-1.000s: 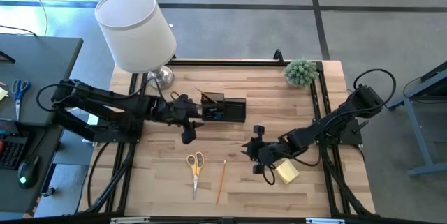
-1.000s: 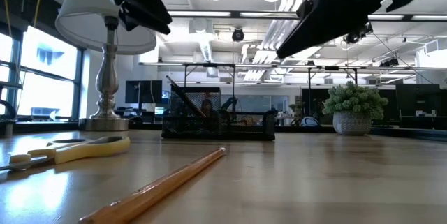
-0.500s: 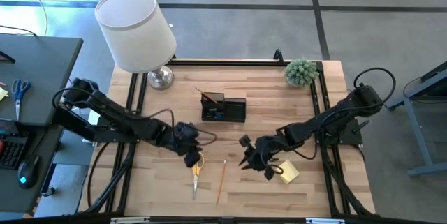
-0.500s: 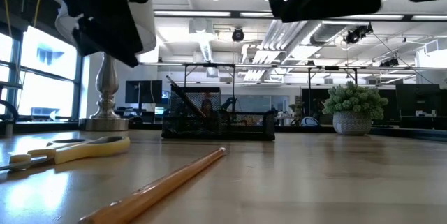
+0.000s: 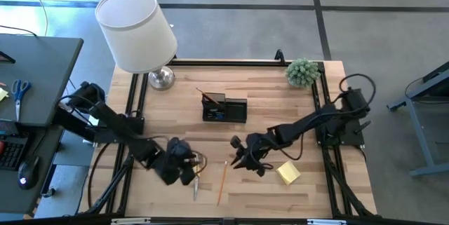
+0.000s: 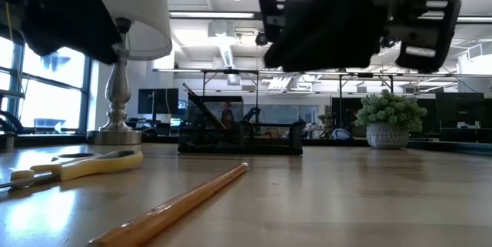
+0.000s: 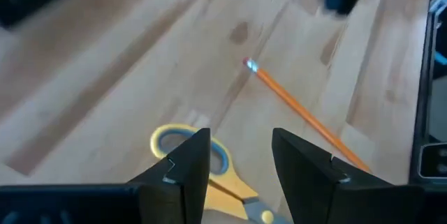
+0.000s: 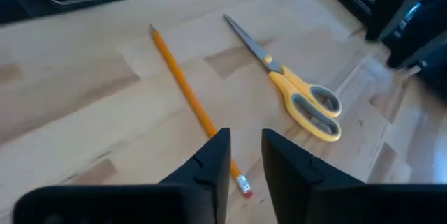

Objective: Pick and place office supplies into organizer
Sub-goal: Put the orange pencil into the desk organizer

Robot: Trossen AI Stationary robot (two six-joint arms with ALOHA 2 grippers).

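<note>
The organizer (image 5: 224, 108) is located just above table centre; a dark pen (image 5: 204, 96) is seen leaning from its left compartment, other contents cannot be told. At 6 o'clock of it the yellow-handled scissors (image 5: 197, 175) and a pencil (image 5: 222, 181) are found lying side by side, apart. The sticky-note pad (image 5: 287, 172) is placed at 4 o'clock. The left gripper (image 5: 188, 172) is held over the scissors' handles, fingers parted, empty. The right gripper (image 5: 243, 159) is held above the pencil's eraser end, fingers narrowly parted, nothing pinched.
</note>
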